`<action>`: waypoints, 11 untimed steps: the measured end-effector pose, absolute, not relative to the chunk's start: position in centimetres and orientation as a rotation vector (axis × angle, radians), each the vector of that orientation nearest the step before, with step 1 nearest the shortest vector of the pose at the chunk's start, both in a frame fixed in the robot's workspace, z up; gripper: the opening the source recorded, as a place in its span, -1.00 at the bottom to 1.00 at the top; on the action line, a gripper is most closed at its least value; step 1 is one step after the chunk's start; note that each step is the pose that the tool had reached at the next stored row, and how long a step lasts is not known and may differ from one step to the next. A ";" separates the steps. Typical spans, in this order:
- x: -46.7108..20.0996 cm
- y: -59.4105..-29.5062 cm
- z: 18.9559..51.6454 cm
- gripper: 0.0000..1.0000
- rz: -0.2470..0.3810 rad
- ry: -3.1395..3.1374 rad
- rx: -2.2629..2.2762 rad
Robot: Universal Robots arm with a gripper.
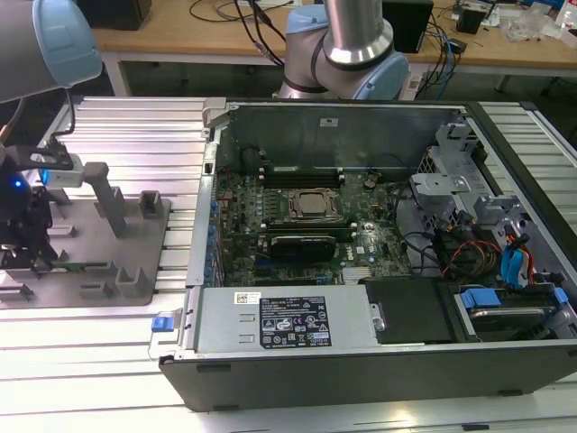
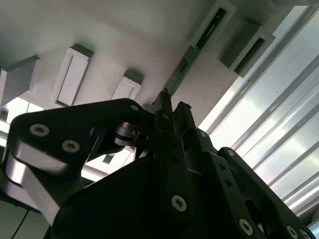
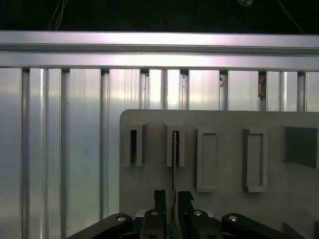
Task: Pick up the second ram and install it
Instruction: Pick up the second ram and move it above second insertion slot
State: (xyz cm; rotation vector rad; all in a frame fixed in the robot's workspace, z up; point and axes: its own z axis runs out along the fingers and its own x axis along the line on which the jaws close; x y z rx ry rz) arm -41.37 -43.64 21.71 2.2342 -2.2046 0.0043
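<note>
The second ram (image 3: 174, 159) is a thin green stick standing on edge in a slot of the grey holder block (image 3: 224, 124). In the second wrist view the stick (image 2: 187, 64) runs from a slot in the block (image 2: 124, 40) down between my fingertips. My gripper (image 3: 172, 195) (image 2: 174, 102) straddles its near end. One finger stands close on each side, with a thin dark gap showing beside the stick. In the exterior view the gripper (image 1: 25, 262) hangs low over the holder (image 1: 135, 234) at that view's left, and the stick (image 1: 86, 267) lies along the block's front.
An open computer case (image 1: 207, 162) lies to the exterior view's right of the holder. It holds a motherboard, a silver CPU socket (image 1: 311, 206), memory slots (image 1: 302, 171) and a black expansion card (image 1: 311, 245). Upright posts (image 1: 113, 203) rise from the holder. The table is ribbed aluminium (image 3: 65, 149).
</note>
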 end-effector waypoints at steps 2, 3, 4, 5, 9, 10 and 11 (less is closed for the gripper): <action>-41.4 -43.6 21.5 -0.55 0.004 -2.204 2.234; -41.4 -43.6 21.4 -0.55 0.004 -2.205 2.234; -41.4 -43.6 21.3 -0.55 0.005 -2.205 2.234; -41.4 -43.6 21.2 -0.55 0.005 -2.205 2.234; -41.4 -43.5 21.1 -0.55 0.001 -2.209 2.238; -41.4 -43.5 21.1 -0.55 -0.003 -2.211 2.241; -41.4 -43.5 21.1 -0.55 -0.004 -2.212 2.241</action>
